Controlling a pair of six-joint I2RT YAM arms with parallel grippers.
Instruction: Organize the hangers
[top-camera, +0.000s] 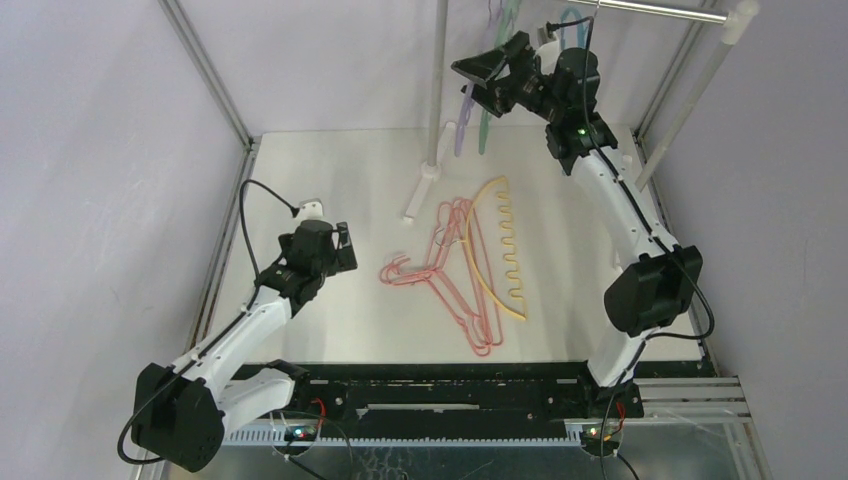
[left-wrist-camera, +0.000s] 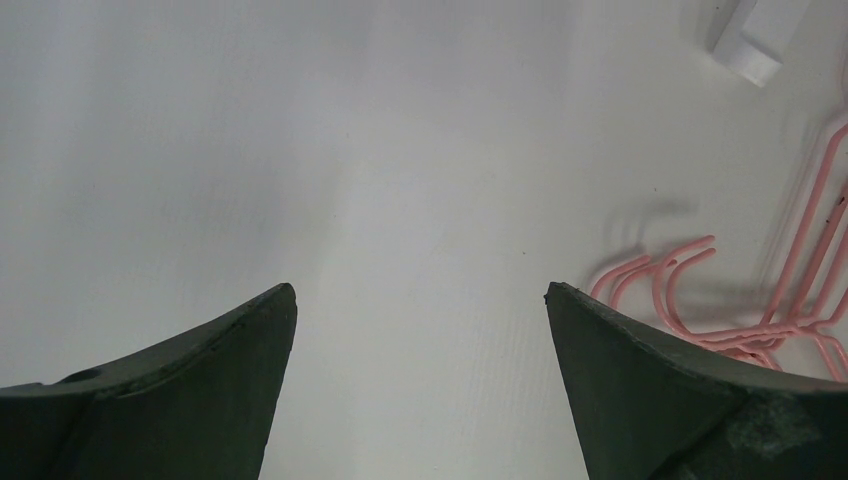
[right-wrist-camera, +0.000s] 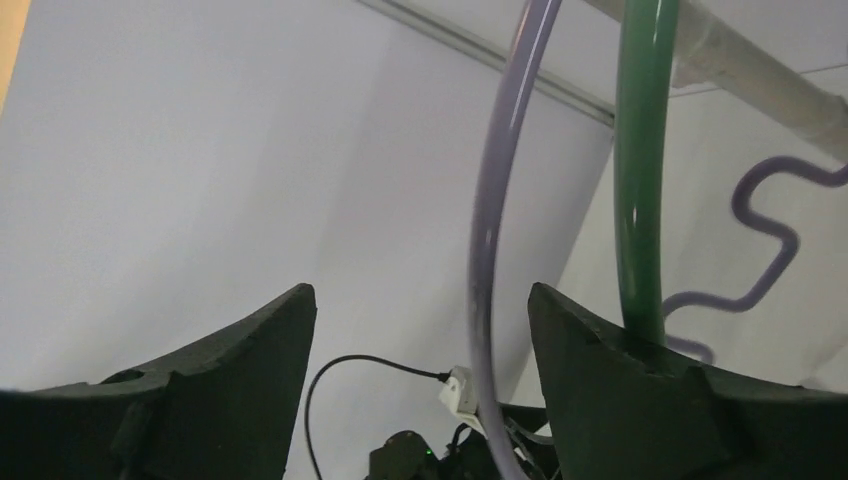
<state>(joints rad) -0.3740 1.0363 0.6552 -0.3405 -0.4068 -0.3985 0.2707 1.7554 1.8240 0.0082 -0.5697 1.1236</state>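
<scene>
Several pink hangers (top-camera: 455, 275) lie in a pile mid-table, and a yellow hanger (top-camera: 497, 250) with a notched arm lies against their right side. A purple hanger (top-camera: 462, 125) and a teal-green hanger (top-camera: 486, 125) hang from the rail at the back. My right gripper (top-camera: 482, 85) is raised beside them and open. In the right wrist view the purple hanger's arm (right-wrist-camera: 493, 250) passes between the open jaws of this gripper (right-wrist-camera: 420, 290), close to the right finger, and the green hanger (right-wrist-camera: 640, 180) stands behind that finger. My left gripper (top-camera: 347, 250) is open and empty, low over the table to the left of the pink hooks (left-wrist-camera: 665, 280).
The silver rail (top-camera: 660, 10) runs across the top on a centre pole (top-camera: 438, 90) with a white foot (top-camera: 420, 195) and a right pole (top-camera: 690, 100). Another teal hook (top-camera: 570, 20) hangs by the right wrist. A black cable runs along the left arm to its white wrist camera.
</scene>
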